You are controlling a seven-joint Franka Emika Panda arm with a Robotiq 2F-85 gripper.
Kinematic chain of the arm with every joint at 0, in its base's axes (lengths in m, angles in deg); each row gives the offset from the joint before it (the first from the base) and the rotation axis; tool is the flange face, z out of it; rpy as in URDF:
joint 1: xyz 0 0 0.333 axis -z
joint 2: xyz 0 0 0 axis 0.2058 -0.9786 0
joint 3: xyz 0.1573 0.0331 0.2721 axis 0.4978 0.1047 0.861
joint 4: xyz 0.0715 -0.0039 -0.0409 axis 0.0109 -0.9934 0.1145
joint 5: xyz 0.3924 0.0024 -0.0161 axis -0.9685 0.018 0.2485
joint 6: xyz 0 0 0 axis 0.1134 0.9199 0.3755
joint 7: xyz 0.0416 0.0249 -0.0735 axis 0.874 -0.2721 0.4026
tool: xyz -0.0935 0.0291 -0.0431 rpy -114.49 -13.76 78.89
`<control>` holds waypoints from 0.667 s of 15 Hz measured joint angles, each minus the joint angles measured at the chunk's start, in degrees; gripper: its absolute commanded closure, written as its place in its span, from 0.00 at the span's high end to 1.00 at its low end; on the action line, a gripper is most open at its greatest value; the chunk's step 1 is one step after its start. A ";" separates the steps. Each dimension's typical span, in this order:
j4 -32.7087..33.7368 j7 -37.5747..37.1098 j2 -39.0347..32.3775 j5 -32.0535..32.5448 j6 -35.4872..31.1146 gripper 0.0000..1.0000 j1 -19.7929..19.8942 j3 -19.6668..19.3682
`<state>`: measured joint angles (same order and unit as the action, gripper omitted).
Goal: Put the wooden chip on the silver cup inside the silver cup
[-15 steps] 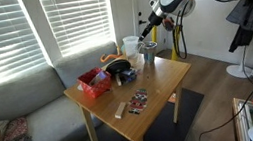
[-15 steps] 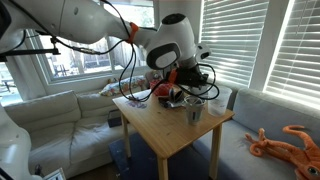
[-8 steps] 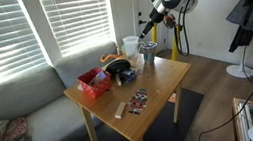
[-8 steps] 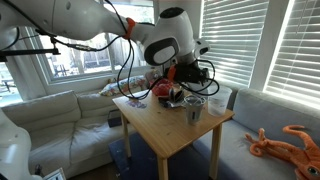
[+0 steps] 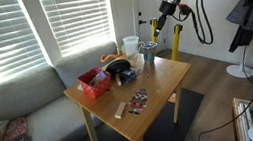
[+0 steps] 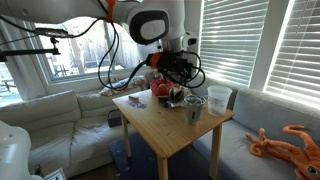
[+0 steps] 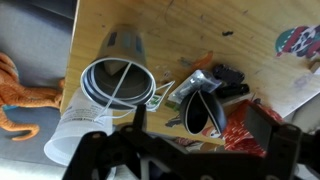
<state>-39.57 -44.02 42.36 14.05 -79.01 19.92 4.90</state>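
Observation:
The silver cup (image 5: 149, 56) (image 6: 195, 111) stands on the wooden table (image 5: 159, 86), close to a taller white container (image 5: 132, 47) (image 6: 219, 98). From above, in the wrist view, the silver cup (image 7: 118, 60) shows its round mouth with a thin pale strip lying across the inside. My gripper (image 5: 165, 12) (image 6: 176, 66) (image 7: 203, 122) hangs well above the cup, open, with nothing between its fingers (image 7: 267, 125).
A black oval object (image 7: 203, 105), a red box (image 5: 94, 82) (image 7: 245, 132) and printed cards (image 5: 137, 101) (image 7: 297, 45) lie on the table. A grey sofa (image 5: 20, 102) stands behind it, and an orange octopus toy (image 6: 285, 140) lies on the cushion. Blinds cover the windows.
The gripper has opened wider and risen away from the silver cup.

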 measured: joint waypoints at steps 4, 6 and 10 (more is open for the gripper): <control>-0.02 -5.45 3.86 4.97 7.55 1.00 -0.20 0.11; -0.28 -9.23 5.40 6.89 8.81 1.00 -0.33 0.31; -1.02 -11.78 6.55 8.16 8.71 1.00 -0.90 0.12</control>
<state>-40.59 -55.81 48.91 22.21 -70.30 19.02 5.02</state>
